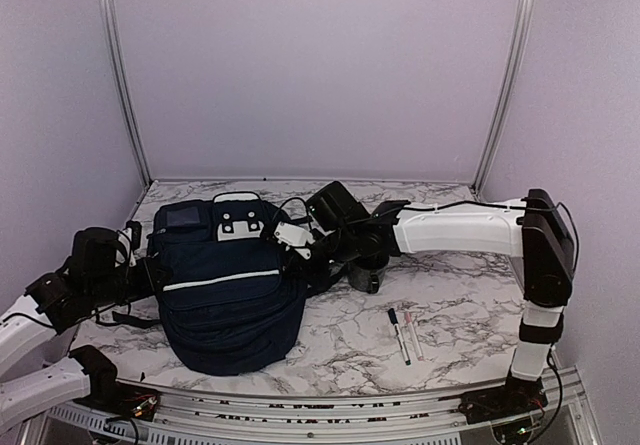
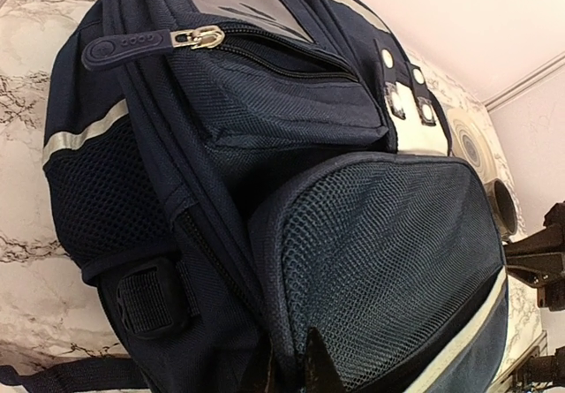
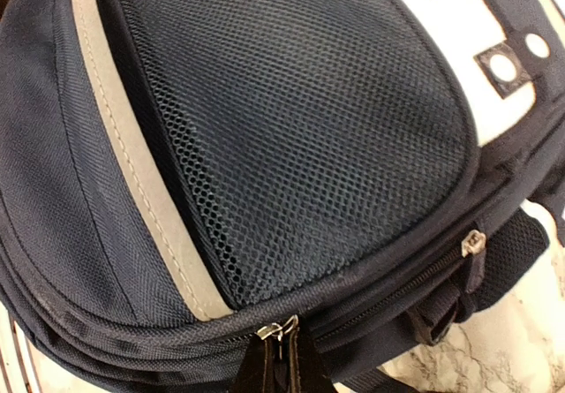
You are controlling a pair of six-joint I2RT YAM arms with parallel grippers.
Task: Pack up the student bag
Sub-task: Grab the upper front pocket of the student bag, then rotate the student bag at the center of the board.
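The student bag lies on the marble table, navy with white stripes and a white dotted patch. It fills the left wrist view and the right wrist view. My left gripper is at the bag's left side. In its wrist view it is shut on a fold of fabric at the edge of the mesh pocket. My right gripper is at the bag's right side. In its wrist view it is shut on a silver zip pull on the bag's closed main zip.
A dark cylinder stands just right of the bag, under my right arm. Two pens lie on the table to the front right. A second zip slider sits further along the bag. Walls close in the back and both sides.
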